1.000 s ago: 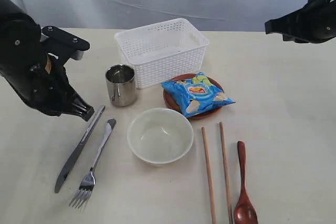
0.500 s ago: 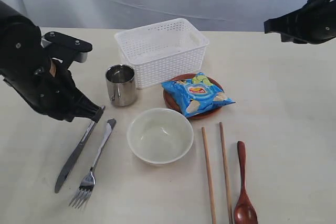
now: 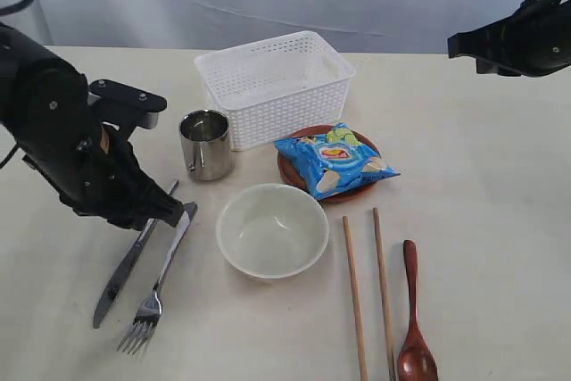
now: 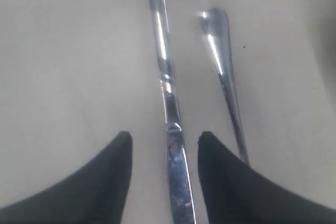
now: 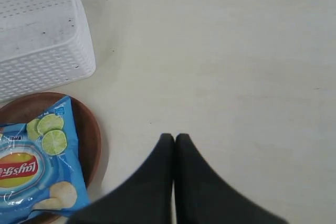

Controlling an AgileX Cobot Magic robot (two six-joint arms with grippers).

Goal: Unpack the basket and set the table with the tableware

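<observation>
Left pincer (image 4: 164,136), released, has one finger on either side of the flat steel knife (image 3: 121,274), which lies on the pale beige bench (image 3: 482,220) just beside the steel fork (image 3: 169,252). Right pincer (image 5: 174,139), clenched on nothing, hangs above the bench. The white lattice plastic basket (image 3: 277,86) stands behind the cream round bowl (image 3: 272,231).

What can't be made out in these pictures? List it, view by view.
Exterior view: the left arm covers a middle stretch of the knife handle.
Exterior view: the chips bag hides most of the plate.
Exterior view: the bottom edge cuts off the chopsticks at their lower ends.
Left wrist view: the edges cut off the knife's ends and the fork tines.
</observation>
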